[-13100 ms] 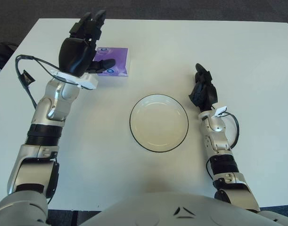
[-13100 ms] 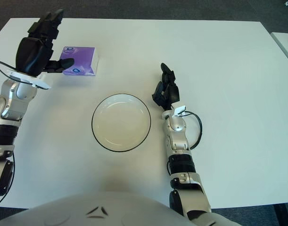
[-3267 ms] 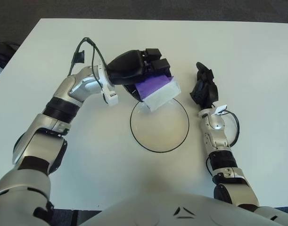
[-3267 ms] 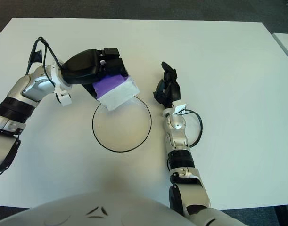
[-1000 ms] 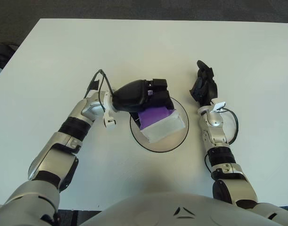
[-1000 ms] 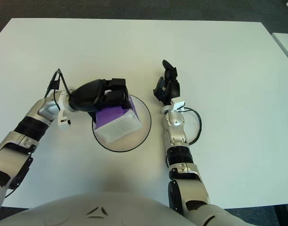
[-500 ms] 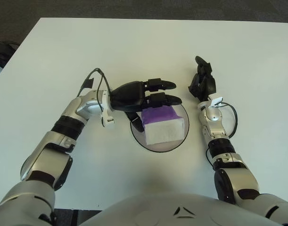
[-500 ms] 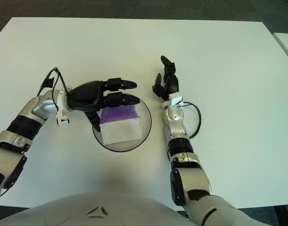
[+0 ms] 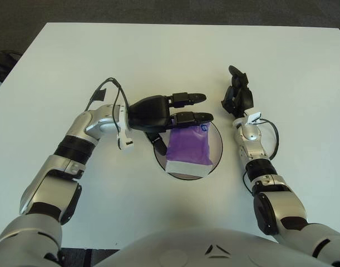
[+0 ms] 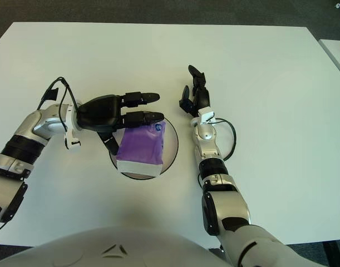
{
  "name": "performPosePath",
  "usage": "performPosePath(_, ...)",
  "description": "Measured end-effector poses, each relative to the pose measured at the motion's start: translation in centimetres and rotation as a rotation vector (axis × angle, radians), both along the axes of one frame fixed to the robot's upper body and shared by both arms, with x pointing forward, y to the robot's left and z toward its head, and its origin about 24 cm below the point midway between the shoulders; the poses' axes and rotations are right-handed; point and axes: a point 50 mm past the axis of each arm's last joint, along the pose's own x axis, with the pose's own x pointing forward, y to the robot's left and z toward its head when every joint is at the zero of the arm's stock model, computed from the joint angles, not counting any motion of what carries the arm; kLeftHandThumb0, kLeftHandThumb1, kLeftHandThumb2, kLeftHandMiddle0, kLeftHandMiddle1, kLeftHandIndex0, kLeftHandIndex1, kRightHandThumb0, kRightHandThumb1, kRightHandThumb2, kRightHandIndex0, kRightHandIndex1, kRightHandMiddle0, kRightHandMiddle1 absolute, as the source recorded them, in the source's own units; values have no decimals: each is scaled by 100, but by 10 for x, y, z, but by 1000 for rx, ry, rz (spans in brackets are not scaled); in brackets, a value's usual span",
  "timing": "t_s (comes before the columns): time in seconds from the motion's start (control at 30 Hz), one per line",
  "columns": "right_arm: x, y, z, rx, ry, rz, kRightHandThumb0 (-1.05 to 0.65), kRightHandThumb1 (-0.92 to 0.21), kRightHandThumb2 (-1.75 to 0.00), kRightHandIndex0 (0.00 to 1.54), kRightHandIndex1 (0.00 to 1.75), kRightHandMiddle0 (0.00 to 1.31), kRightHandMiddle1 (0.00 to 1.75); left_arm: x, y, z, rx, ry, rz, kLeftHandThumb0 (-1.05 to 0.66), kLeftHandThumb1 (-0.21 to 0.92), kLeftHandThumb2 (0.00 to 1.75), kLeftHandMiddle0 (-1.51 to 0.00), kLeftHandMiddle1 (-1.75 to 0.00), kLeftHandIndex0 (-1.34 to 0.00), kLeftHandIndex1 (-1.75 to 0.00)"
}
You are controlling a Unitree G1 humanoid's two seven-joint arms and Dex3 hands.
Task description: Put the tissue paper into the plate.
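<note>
A white table (image 9: 158, 50) fills nearly the whole scene, with dark floor showing past its far edge and corners. Near its middle sits a round plate (image 9: 216, 156) with a dark rim, and most of the plate's surface is covered by what lies in it. The left hand (image 9: 168, 112) reaches in from the left and hovers over the far-left part of the plate; its dark fingers (image 9: 191, 98) are stretched out and spread apart, pointing to the right, and they grasp nothing. One lower finger points down toward the plate's left rim, just beside the packet. The tissue paper (image 9: 188, 147), a purple packet with a white band along its near edge, lies flat inside the plate, its near-left corner reaching the plate's near rim and its far end just under the outstretched fingertips of the left hand; no finger closes on it. The right hand (image 9: 237, 97) shows just to the right of the plate, on the far side of its own forearm, with fingers pointing away toward the far edge of the table and loosely extended, holding nothing. A thin dark cable (image 9: 105, 89) loops up beside the left wrist, and another curls by the right wrist.
</note>
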Motion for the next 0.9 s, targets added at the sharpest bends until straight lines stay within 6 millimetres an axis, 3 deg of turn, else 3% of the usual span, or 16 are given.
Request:
performPosePath(0.63, 0, 1, 2, 3, -5, -8, -80, -92, -88, 19, 2, 0, 53, 12, 11, 0, -73, 45, 94, -105, 92, 80, 0, 0, -1, 0)
performPosePath(0.9, -6, 0, 4, 44, 2, -24, -76, -92, -87, 24, 3, 0, 56, 44, 34, 2, -191, 187, 284, -105, 92, 88, 0, 0, -1, -1)
